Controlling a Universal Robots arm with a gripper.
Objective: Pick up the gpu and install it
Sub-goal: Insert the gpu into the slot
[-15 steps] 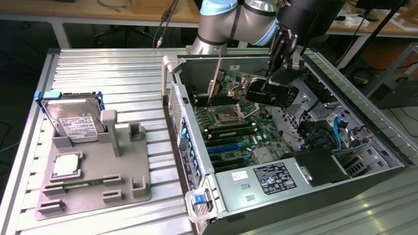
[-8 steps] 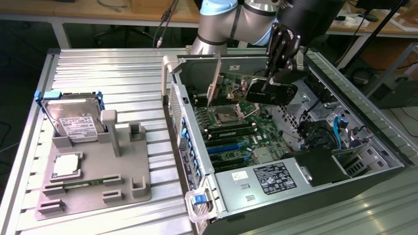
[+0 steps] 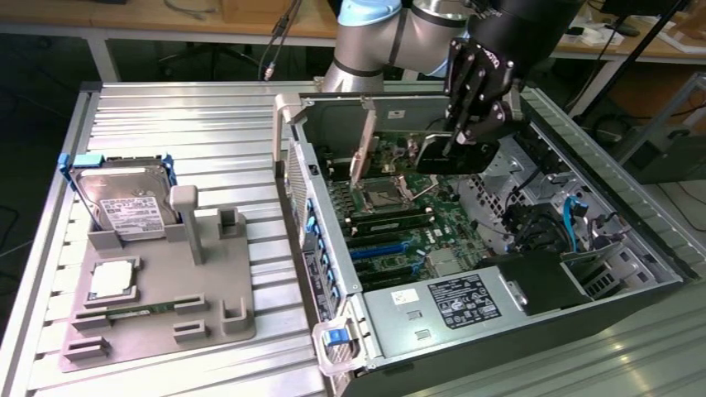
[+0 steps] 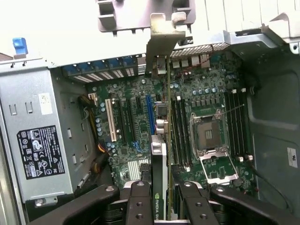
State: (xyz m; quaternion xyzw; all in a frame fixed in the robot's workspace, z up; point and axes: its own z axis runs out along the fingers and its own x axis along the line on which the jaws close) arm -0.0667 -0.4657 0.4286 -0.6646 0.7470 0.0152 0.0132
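Motherboard (image 4: 131, 117) backs a thin, edge-on, silver-bracketed gpu (image 4: 159, 157).

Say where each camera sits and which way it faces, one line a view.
Exterior view: off the arm, high up, looking down on the table and the open case; the arm and end effector show.
Wrist view: on the wrist, looking along the gripped gpu into the case at the motherboard; the end effector's fingers show.
Shared: the gpu, the motherboard and the case interior.
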